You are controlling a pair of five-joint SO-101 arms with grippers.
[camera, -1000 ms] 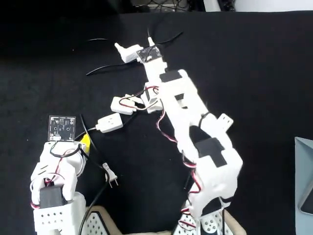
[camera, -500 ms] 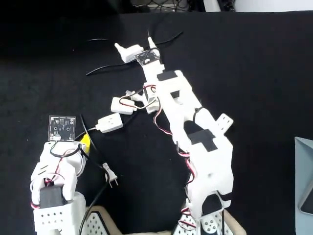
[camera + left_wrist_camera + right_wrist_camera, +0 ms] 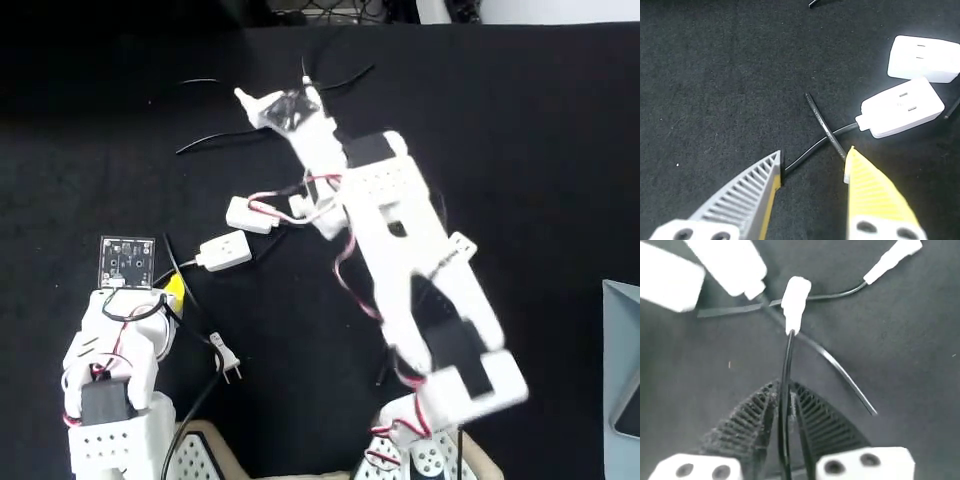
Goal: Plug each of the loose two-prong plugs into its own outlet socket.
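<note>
The right jaws are closed on a thin black cord [image 3: 786,370], pinching it a little behind the white plug [image 3: 795,297] at its end. The grip is on the cord, not on the plug body. The left jaws stand open and hold nothing, low over two crossed black cords [image 3: 822,132] on the tabletop [image 3: 520,150]. Two white socket blocks [image 3: 902,107] lie near them, slots facing up. Seen from above, the right arm is stretched to the far side of the tabletop and the left arm is folded near its base. A white plug [image 3: 230,365] lies loose close to the left arm.

Assessment: the step in hand appears to be bringing the white plug to a socket. A cord grip leaves the plug free to swing and twist, so the prongs are unlikely to line up unaided. Advisable: set the plug down, regrip on its body and square the prongs to the slots. The left jaws should then steady the block before the plug is pressed straight in. Prong direction cannot be judged here.
</note>
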